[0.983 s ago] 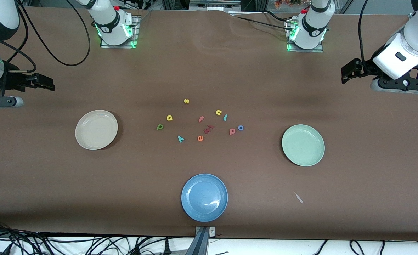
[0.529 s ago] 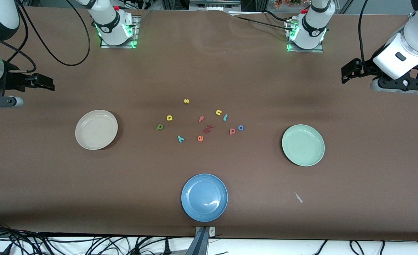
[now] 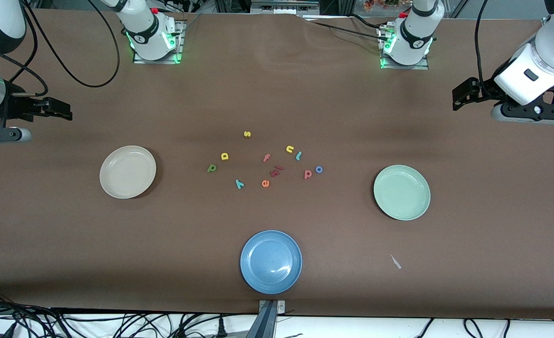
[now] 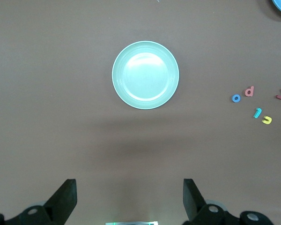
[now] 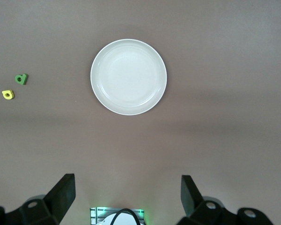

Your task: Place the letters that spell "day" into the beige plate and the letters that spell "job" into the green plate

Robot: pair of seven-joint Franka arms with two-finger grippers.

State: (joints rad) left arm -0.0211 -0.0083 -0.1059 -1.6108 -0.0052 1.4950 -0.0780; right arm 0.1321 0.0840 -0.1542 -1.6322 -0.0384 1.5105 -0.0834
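Observation:
The green "d" (image 3: 211,168), yellow "a" (image 3: 224,156) and teal "y" (image 3: 239,184) lie mid-table, on the side toward the empty beige plate (image 3: 127,172). The salmon "b" (image 3: 308,174), blue "o" (image 3: 319,169) and teal "j" (image 3: 298,156) lie on the side toward the empty green plate (image 3: 402,192). My right gripper (image 3: 63,111) hangs open and empty over bare table at the right arm's end. My left gripper (image 3: 460,96) hangs open and empty at the left arm's end. In the wrist views, the left gripper (image 4: 129,187) looks down on the green plate (image 4: 145,75), the right gripper (image 5: 127,185) on the beige plate (image 5: 129,76).
A blue plate (image 3: 271,261) sits near the table's front edge. Other letters lie among the task's: yellow "s" (image 3: 247,134), yellow "n" (image 3: 289,149), pink "f" (image 3: 266,157), orange "e" (image 3: 265,183) and dark red pieces (image 3: 276,171). A small white scrap (image 3: 395,262) lies nearer the front camera than the green plate.

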